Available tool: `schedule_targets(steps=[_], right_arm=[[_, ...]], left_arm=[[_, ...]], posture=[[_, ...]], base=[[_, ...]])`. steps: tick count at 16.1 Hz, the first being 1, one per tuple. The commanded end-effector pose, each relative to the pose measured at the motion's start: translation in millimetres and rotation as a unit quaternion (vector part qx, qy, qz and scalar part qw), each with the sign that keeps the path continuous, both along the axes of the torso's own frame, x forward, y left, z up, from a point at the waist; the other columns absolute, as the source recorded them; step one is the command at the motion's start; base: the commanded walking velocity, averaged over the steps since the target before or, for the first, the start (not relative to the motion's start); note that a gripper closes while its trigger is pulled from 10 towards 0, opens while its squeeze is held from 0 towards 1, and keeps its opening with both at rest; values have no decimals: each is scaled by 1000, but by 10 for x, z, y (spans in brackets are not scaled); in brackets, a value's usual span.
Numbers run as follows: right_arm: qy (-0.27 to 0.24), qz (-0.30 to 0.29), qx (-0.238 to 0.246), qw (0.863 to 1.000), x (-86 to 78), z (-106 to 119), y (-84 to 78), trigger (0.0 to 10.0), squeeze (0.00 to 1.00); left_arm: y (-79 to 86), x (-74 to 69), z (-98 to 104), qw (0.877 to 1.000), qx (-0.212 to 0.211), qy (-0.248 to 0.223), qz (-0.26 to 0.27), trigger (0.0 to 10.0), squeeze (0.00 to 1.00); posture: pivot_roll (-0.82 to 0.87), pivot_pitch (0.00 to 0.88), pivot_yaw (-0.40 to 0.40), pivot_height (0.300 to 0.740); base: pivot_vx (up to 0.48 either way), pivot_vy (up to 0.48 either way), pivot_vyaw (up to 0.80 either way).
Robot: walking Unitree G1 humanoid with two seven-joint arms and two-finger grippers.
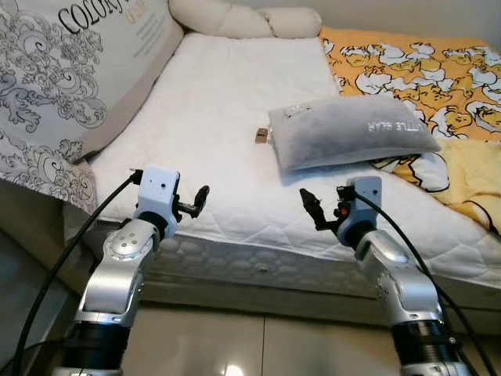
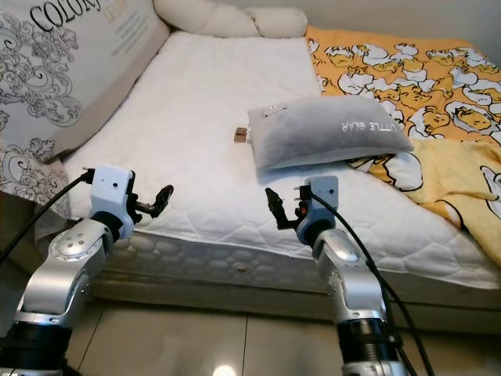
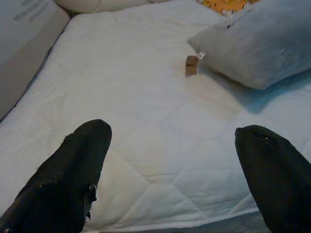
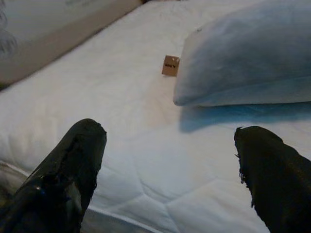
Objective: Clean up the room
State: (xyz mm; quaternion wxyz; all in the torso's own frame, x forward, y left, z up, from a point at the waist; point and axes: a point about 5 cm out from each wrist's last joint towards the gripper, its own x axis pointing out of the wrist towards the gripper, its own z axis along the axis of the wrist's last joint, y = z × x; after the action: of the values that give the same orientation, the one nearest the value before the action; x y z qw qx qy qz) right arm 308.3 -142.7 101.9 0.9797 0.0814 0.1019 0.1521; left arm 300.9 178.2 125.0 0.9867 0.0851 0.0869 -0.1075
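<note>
Grey pillow (image 1: 348, 131) askew on mattress (image 1: 211, 117) | left gripper (image 1: 194, 201), right gripper (image 1: 315, 210) spread, empty | grasp pillow's near edge squarely; avoid snagging duck blanket (image 1: 423, 70)

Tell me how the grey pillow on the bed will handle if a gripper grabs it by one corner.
The grey pillow looks plump and soft, so it would probably sag and fold. It seems light for its bulk. Its fabric may bunch between the fingers.

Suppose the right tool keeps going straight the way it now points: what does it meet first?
Probably the white mattress just ahead of the open right tool, then the grey pillow beyond it; depth is hard to judge.
</note>
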Motion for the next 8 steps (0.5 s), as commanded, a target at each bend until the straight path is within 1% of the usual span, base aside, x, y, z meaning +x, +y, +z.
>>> schedule_targets(steps=[1,2,3,8], right_arm=[[9,-12,0,1000,11,-5,-92,10000,0],[8,-12,-2,1000,12,-2,-93,10000,0],[2,-12,-10,1000,16,10,-89,10000,0],[1,-12,-11,1000,33,19,-92,10000,0]], left_arm=[[-58,22,36,1000,-2,-7,-8,10000,0],[-56,24,34,1000,-3,-7,-7,10000,0],[-52,26,31,1000,-4,-6,-5,10000,0],[-51,40,29,1000,-6,-5,-3,10000,0]], posture=[[-12,0,9,740],[-12,0,9,740],[-12,0,9,740],[-15,0,8,740]], base=[[292,0,-800],[304,0,-775],[300,0,0],[301,0,0]])
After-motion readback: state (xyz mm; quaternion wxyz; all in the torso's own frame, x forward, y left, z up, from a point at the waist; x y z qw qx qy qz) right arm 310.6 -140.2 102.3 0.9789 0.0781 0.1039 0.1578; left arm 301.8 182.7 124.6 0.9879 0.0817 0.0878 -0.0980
